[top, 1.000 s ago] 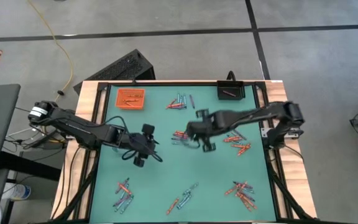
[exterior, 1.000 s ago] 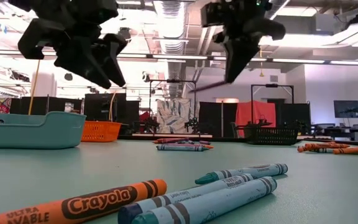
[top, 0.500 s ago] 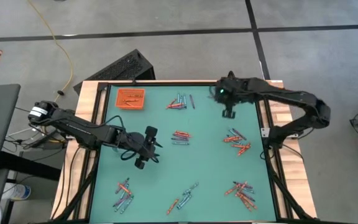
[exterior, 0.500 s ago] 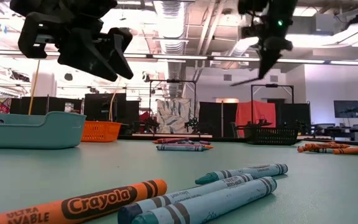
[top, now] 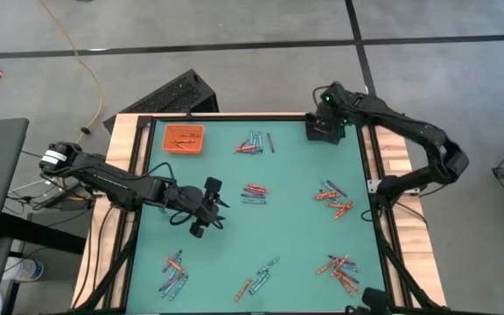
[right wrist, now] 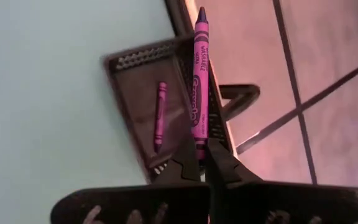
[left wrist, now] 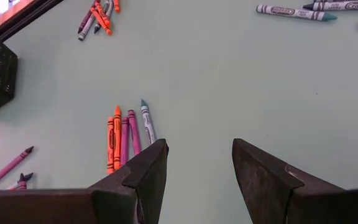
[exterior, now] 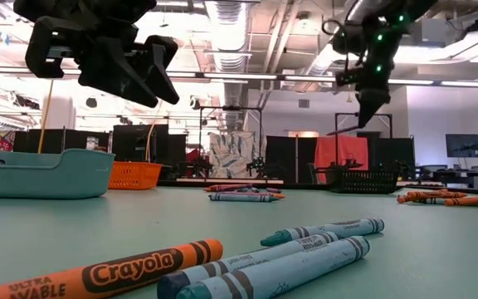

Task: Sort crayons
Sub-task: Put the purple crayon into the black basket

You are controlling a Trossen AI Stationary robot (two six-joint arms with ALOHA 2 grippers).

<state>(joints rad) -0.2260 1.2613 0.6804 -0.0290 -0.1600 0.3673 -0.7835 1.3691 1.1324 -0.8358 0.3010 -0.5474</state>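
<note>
Right pincer over the black tray, left pincer mid-counter

On the green counter [top: 287, 227], the left pincer [top: 206, 210] hangs with fingers apart; the right pincer [right wrist: 201, 152] is clamped on a purple crayon [right wrist: 199, 74] above the black tray [right wrist: 143, 118], which holds another purple crayon [right wrist: 159, 115]; more crayons [top: 254, 192] lie scattered in clusters.

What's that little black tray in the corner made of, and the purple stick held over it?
The black tray looks like metal or plastic mesh: its walls show rows of fine holes, finish matte; which of the two is unclear. The purple crayon looks like wax in a matte paper wrapper, with printed lettering and a bare pointed tip. The right gripper holds it in shut jaws.
</note>
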